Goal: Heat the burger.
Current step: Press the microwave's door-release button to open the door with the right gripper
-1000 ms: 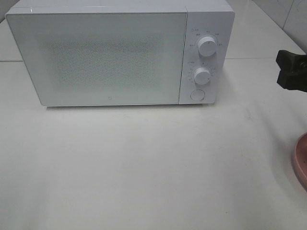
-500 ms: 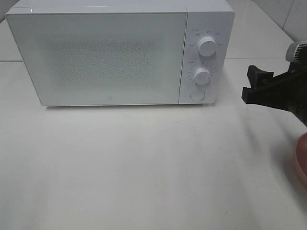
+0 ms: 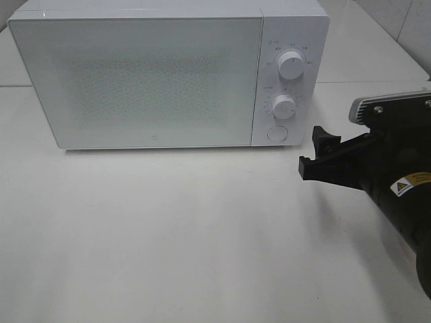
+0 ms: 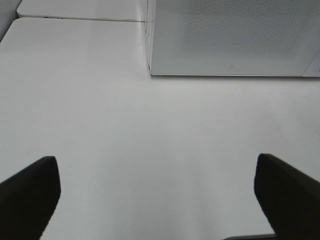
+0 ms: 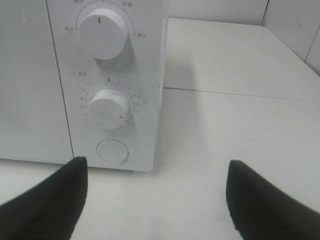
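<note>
The burger is not in any view. The white microwave (image 3: 155, 81) stands at the back of the table with its door shut. Its panel has two knobs (image 3: 291, 65) (image 3: 284, 106) and a round button (image 3: 277, 133). My right gripper (image 3: 315, 151) is open and empty, just right of the panel at button height, a short way off it. In the right wrist view the right gripper (image 5: 157, 200) faces the button (image 5: 112, 151) and the lower knob (image 5: 108, 109). My left gripper (image 4: 157, 200) is open and empty over bare table in front of the microwave (image 4: 230, 40).
The white table (image 3: 168, 235) spreads in front of the microwave. A tiled wall (image 3: 404, 20) rises at the back right. My right arm (image 3: 404, 195) covers the table's right edge.
My right gripper has moved in from the right edge toward the microwave's panel and come lower. The arm now hides the pink plate seen earlier at the right edge. The microwave has not moved.
</note>
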Motion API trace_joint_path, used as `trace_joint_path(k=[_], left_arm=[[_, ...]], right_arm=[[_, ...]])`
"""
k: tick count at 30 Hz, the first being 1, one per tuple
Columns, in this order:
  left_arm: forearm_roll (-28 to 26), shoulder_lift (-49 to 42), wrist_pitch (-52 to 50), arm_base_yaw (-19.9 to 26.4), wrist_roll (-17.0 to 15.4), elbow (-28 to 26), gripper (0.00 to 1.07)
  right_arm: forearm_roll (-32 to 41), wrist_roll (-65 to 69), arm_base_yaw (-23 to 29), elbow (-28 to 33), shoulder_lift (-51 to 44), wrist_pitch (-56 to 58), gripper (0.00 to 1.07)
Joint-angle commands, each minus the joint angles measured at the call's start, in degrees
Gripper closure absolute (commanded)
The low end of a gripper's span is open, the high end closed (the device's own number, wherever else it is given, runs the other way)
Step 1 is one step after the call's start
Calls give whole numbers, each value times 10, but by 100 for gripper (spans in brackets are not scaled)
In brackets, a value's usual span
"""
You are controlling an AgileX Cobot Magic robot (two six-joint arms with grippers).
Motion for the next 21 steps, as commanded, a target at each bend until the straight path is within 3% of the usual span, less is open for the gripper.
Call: trace_joint_path(k=[1, 16, 21], left_arm=[[-3, -13, -9, -3, 0, 2, 9], [-3, -13, -9, -3, 0, 2, 9], [-3, -13, -9, -3, 0, 2, 9]], right_arm=[[48, -36, 34, -23, 18, -30, 34], [66, -62, 56, -57, 44, -21, 34], [66, 4, 56, -57, 44, -15, 38]])
